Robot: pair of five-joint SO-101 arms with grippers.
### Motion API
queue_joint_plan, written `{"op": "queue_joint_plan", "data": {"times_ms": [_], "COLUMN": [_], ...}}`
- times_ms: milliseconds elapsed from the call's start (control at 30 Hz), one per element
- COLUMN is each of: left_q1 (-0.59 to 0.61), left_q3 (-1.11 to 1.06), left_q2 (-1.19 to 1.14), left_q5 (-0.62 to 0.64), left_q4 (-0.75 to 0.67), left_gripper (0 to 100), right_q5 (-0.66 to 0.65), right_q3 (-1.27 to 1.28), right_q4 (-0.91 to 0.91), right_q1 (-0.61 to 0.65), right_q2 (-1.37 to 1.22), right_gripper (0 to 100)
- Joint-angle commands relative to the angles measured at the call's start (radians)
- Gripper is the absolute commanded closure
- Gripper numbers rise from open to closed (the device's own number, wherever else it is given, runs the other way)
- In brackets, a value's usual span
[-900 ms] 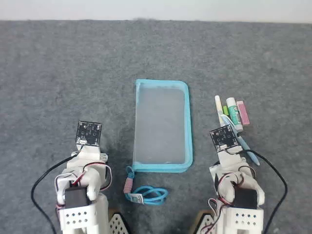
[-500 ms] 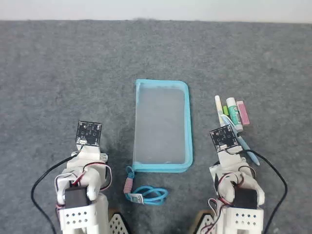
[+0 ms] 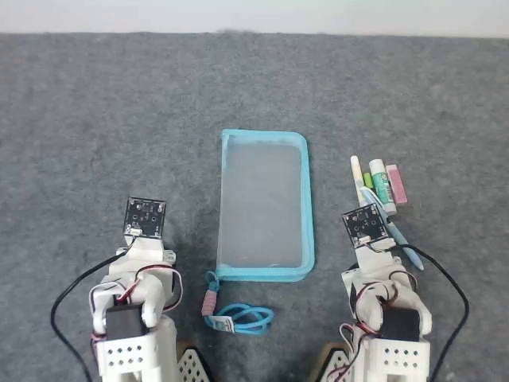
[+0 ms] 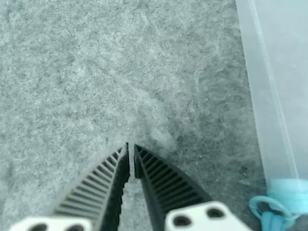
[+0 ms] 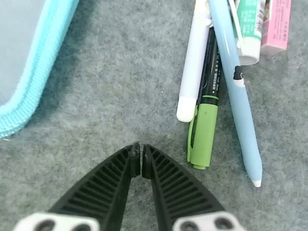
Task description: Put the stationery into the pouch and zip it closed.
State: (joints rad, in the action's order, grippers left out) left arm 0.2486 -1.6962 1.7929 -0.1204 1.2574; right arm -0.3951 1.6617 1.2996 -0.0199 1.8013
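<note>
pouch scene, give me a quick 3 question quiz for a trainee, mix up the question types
1. True or false: the stationery lies on the grey mat, outside the pouch.
2. Multiple choice: which item lies nearest the tip of the right tool in the right wrist view? A. green highlighter B. pink eraser C. glue stick
3. Short answer: is the left tool open or shut, and does it hold anything?

Key
1. True
2. A
3. Shut, holding nothing
</note>
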Motion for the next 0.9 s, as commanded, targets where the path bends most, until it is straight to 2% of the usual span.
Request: {"op": "queue_joint_plan", "data": {"times_ms": [0, 533, 667, 867], "left_q1": [0.006, 0.008, -0.029, -0.147], "left_q3": [0.010, 0.010, 0.010, 0.010], "left_q2": [0.021, 0.021, 0.021, 0.023], "left_q5": [-0.014, -0.014, -0.011, -0.014], "left_q4": [0.003, 0.003, 0.002, 0.000], "left_gripper": [99, 99, 99, 99], "right_q5": [0.006, 0.012, 0.011, 0.006], "right_q3": [0.021, 0.021, 0.021, 0.021], "right_q4": [0.008, 0.008, 0.008, -0.004], "right_q1": [-0.007, -0.002, -0.002, -0.001], "right_q2": [0.005, 0.005, 0.005, 0.007], "right_gripper": [98.9, 98.9, 98.9, 98.6]}}
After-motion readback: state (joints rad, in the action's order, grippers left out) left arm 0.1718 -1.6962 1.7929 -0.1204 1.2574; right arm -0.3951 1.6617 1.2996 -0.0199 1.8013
